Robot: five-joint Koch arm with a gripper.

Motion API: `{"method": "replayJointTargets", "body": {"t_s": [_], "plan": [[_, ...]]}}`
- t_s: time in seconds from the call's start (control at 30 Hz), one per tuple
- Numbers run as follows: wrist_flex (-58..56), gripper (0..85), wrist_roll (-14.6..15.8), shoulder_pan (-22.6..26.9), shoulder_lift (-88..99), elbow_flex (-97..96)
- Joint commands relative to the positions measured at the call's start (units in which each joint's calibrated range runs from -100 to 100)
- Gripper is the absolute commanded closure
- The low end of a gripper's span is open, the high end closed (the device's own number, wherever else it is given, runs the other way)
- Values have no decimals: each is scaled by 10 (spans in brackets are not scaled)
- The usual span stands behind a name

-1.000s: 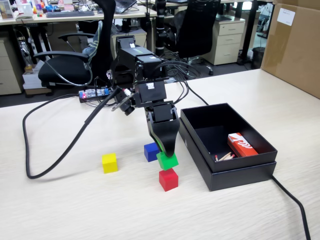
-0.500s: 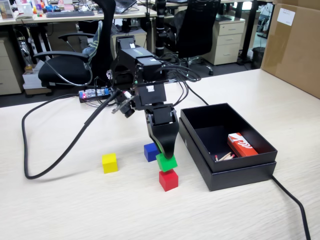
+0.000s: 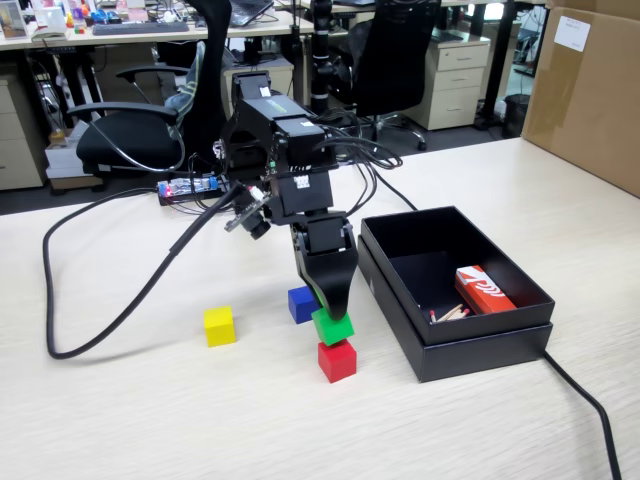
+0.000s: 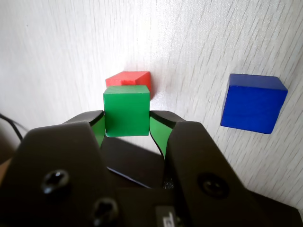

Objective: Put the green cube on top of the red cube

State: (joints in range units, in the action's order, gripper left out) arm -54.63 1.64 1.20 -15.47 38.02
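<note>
My gripper (image 3: 333, 318) is shut on the green cube (image 3: 333, 327) and holds it just above the red cube (image 3: 337, 361), which sits on the pale wooden table. In the wrist view the green cube (image 4: 126, 110) is clamped between the two green-lined jaws of the gripper (image 4: 127, 124), and the red cube (image 4: 129, 79) shows just beyond it, mostly covered by it. I cannot tell whether the two cubes touch.
A blue cube (image 3: 301, 304) sits just behind the gripper; it also shows in the wrist view (image 4: 253, 103). A yellow cube (image 3: 219, 326) lies to the left. An open black box (image 3: 520, 345) with a red-and-white packet (image 3: 483, 290) stands at the right. A black cable (image 3: 100, 300) loops at the left.
</note>
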Motion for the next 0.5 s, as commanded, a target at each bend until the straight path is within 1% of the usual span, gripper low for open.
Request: {"method": "replayJointTargets", "body": {"t_s": [0.0,0.47], "plan": [[28,811,-2,0,20,21],[44,811,-2,1,19,34]]}}
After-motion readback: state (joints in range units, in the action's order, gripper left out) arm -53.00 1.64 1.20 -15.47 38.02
